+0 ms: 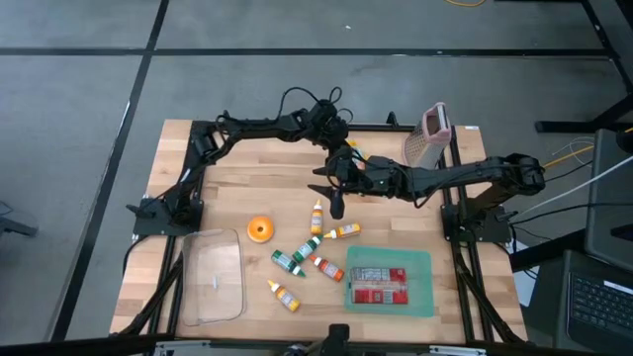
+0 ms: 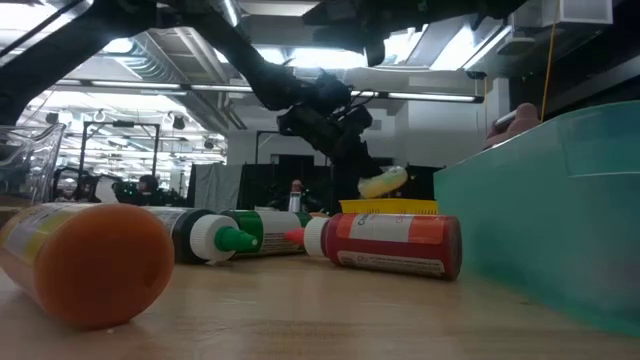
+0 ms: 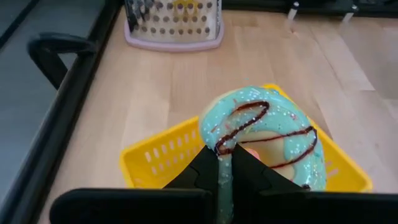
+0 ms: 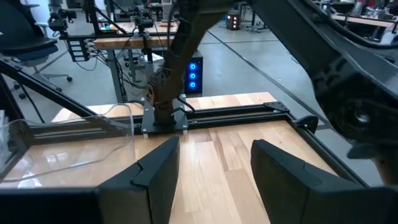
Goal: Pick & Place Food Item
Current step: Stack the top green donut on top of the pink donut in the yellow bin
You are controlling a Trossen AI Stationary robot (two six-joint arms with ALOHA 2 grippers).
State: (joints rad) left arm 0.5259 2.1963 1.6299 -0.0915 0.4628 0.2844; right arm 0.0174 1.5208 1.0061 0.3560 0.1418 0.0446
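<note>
- Nearest the front edge of the table lie a clear lidded box toward the left corner and a teal tray toward the right, the tray holding a red packet.
- Between them a scatter of small sauce bottles lies on its sides (in the low view a red one and a green-capped one show close up).
- An orange donut sits just beyond the bottles, toward the middle.
- The right gripper hangs above the table's middle, its fingers spread and holding nothing.
- The left gripper reaches toward the far edge, its fingers pressed together, pinching the rim of a donut.
- The donut has teal icing with dark drizzle and hangs upright over a yellow basket, just above it.
- A grater stands at the far right corner, beyond the basket.
</note>
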